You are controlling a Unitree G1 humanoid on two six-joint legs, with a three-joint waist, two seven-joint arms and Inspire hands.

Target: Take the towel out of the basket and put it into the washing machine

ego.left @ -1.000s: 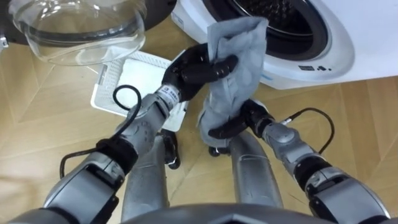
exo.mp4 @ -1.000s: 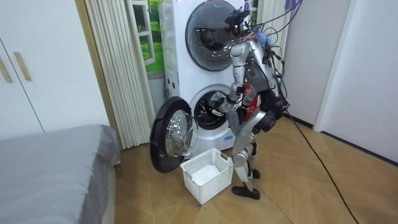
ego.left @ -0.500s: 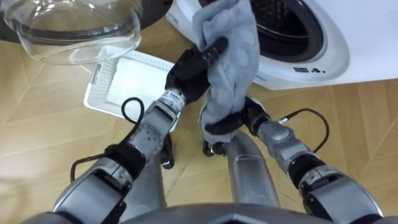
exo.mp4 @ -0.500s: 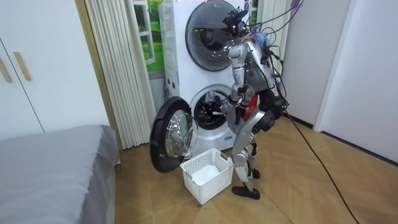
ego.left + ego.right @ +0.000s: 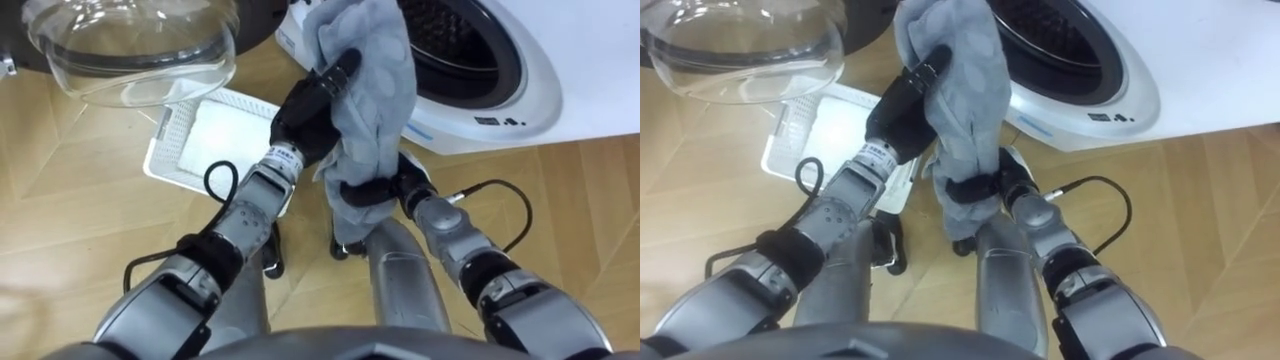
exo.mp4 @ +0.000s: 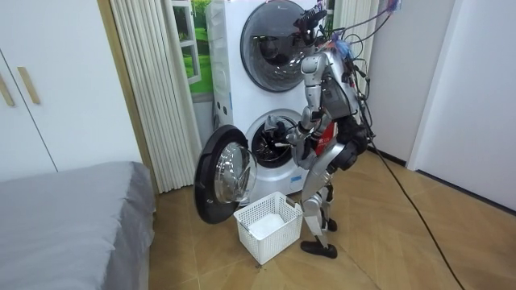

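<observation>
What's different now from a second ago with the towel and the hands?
The left hand has lifted the grey towel up and forward, so its top now reaches the rim of the washing machine's open drum. The right hand, open before, is now closing on the towel low down. Unchanged: left hand grips the towel high; door open, white basket on the floor.

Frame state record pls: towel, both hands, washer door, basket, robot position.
towel: grey, raised close to the drum opening, not yet inside
left hand: fingers curled round the towel's upper part
right hand: fingers closing round the towel's lower part
washing machine: lower of a stacked pair
door: swung open, at robot's left
basket: white, on the floor beneath the left arm
robot: standing before the lower machine
</observation>
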